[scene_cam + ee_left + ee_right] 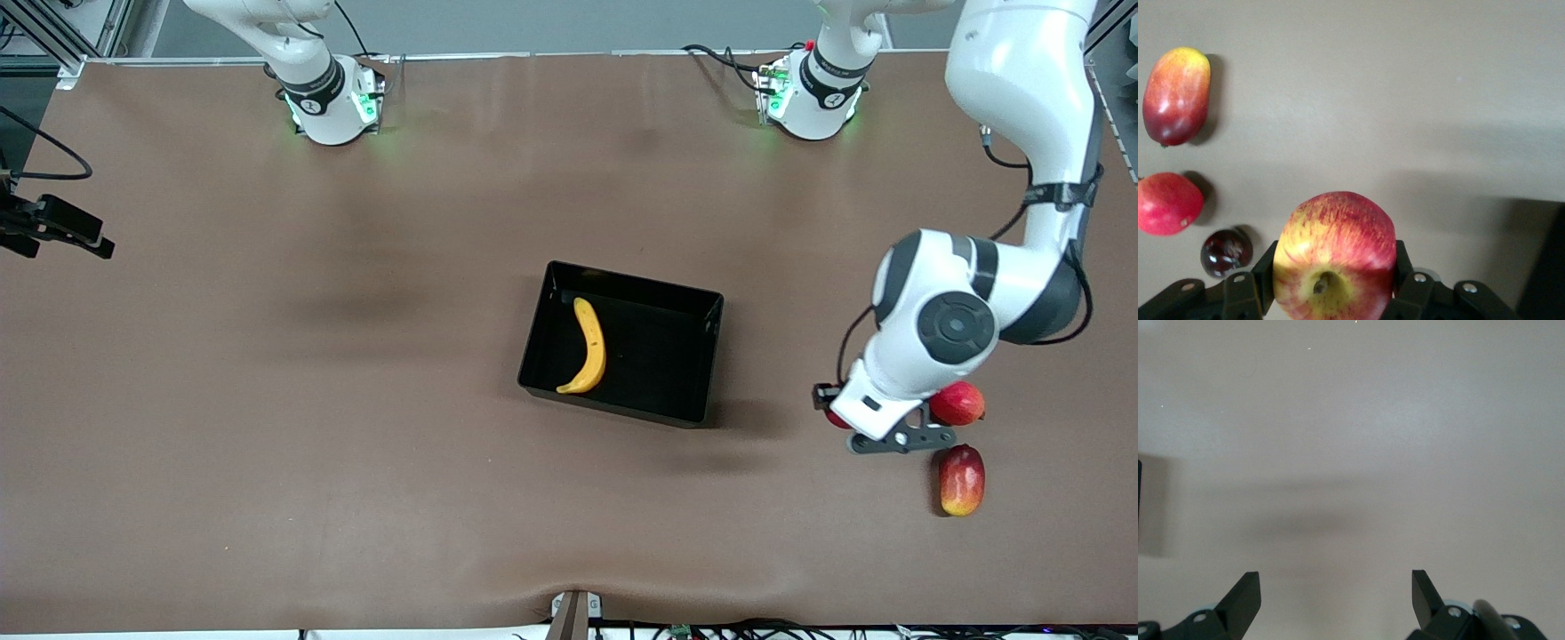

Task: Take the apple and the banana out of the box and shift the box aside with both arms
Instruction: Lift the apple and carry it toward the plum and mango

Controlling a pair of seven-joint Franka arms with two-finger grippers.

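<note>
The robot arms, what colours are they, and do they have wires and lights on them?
Both arms are white with rounded shells and dark grey joints. The left arm has a thin black cable along it. Both bases glow green, with black rings. The left gripper and right gripper have black fingers with silver screws.

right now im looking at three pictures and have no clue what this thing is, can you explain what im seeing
These are two white robot arms bolted to a brown table. The wide picture comes from a high camera facing them; the other two come from cameras on each arm's wrist.

A black box sits mid-table with a banana lying inside. Toward the left arm's end lie a mango, a round red fruit and a dark maroon fruit.

The left hand is shut on an apple, above the table near those fruits. The right hand is open over bare table, holding nothing.
</note>
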